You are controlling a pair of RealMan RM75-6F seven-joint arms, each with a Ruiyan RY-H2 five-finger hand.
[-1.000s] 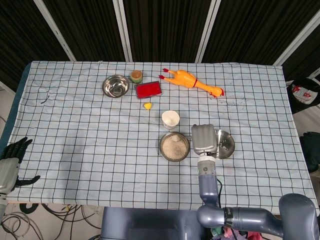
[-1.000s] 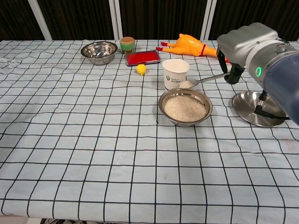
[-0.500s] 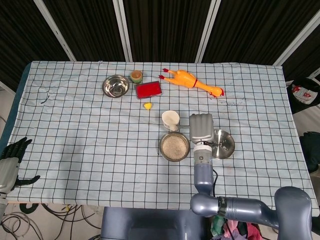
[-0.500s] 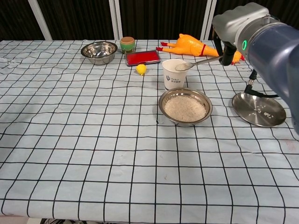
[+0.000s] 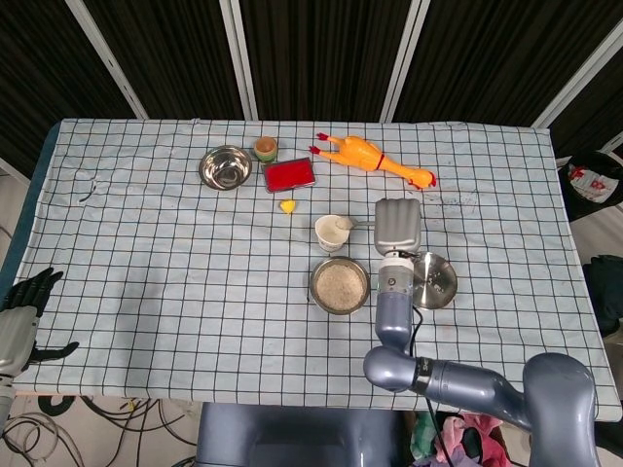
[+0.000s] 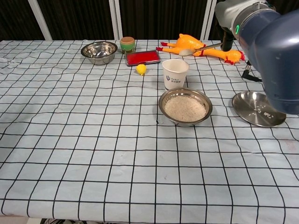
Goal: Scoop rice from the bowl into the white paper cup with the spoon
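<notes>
A steel bowl of rice (image 5: 340, 284) (image 6: 185, 107) sits mid-table, with the white paper cup (image 5: 333, 233) (image 6: 175, 73) just behind it. My right hand (image 5: 397, 226) (image 6: 227, 41) grips the handle of a metal spoon (image 6: 195, 49). The spoon is roughly level and carries rice in its scoop, which hangs a little above the cup's rim. Part of that hand is cut off by the top edge of the chest view. My left hand (image 5: 24, 309) hangs off the table's front left corner, fingers apart, holding nothing.
A steel plate (image 5: 434, 280) (image 6: 258, 108) with a few rice grains lies right of the bowl. At the back stand an empty steel bowl (image 5: 225, 166), a small green cup (image 5: 265, 148), a red tray (image 5: 290, 174), a yellow piece (image 5: 287, 205) and a rubber chicken (image 5: 375, 159).
My right hand has lifted the loaded spoon from beside the rice bowl up and back, so that the scoop now hangs over the cup. The left hand has not moved.
</notes>
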